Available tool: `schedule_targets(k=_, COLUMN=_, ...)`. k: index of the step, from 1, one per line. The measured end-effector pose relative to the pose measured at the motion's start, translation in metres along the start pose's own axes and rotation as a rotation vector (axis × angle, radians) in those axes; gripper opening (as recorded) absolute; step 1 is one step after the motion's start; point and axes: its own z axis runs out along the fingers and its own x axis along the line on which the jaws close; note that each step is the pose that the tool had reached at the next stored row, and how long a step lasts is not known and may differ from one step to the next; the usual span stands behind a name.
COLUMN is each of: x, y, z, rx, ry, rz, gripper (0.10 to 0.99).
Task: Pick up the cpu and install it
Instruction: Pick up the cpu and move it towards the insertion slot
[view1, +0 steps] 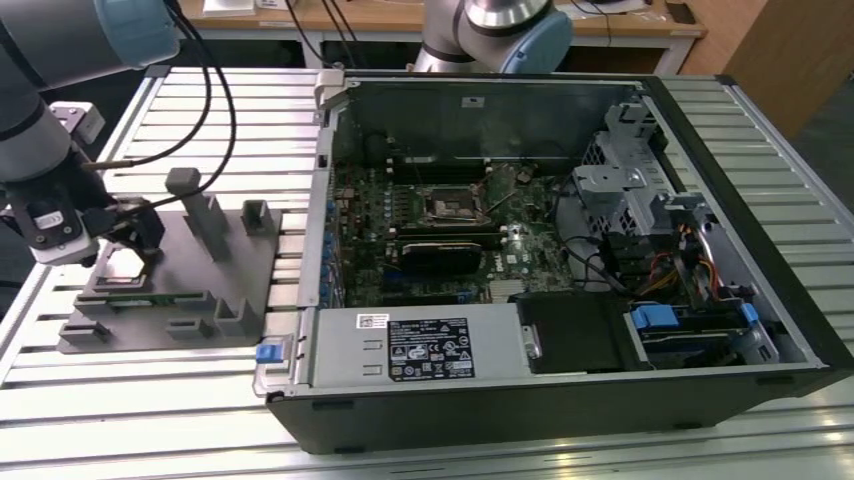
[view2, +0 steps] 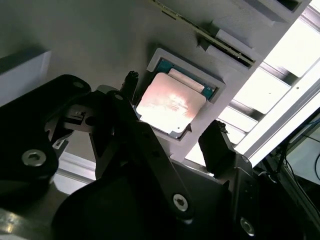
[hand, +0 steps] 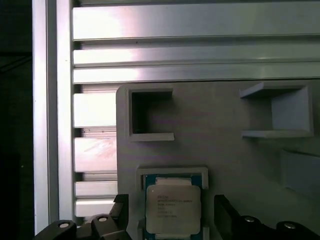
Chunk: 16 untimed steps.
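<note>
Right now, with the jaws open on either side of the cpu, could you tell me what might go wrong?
1. The cpu sits low in a raised holder frame. The jaws stand open beside it and might close on the frame rather than on the chip's thin edges.
2. The socket lies inside the computer case, past its raised side wall, which a carried chip could strike.

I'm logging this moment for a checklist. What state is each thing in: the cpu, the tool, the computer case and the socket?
cpu: lying flat in its recess in the grey holder, not gripped.
tool: open, one finger on each side of the cpu.
computer case: open, board exposed.
socket: centre looks empty.
</note>
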Motion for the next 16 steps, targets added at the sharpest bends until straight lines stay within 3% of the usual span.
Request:
schedule_targets(k=2, x=0.0001, y=0.0000, z=0.0007, rx=0.000, ry=-0.0003, rz=0.000, gripper=0.757)
schedule_targets(k=3, x=0.0002, y=0.0000, z=0.0010, rx=0.000, ry=-0.0008, rz=0.000, gripper=0.690)
schedule_targets(k=14, x=0.0007, y=-0.0002, z=0.0045, rx=0.000, ry=-0.0033, rz=0.000, gripper=0.675)
schedule_targets(k=15, x=0.0008, y=-0.0002, z=0.0046, rx=0.000, ry=-0.0034, rz=0.000, gripper=0.608)
schedule_targets(k=16, x=0.0008, y=-0.0002, z=0.0046, rx=0.000, ry=-0.0034, rz=-0.001, gripper=0.608)
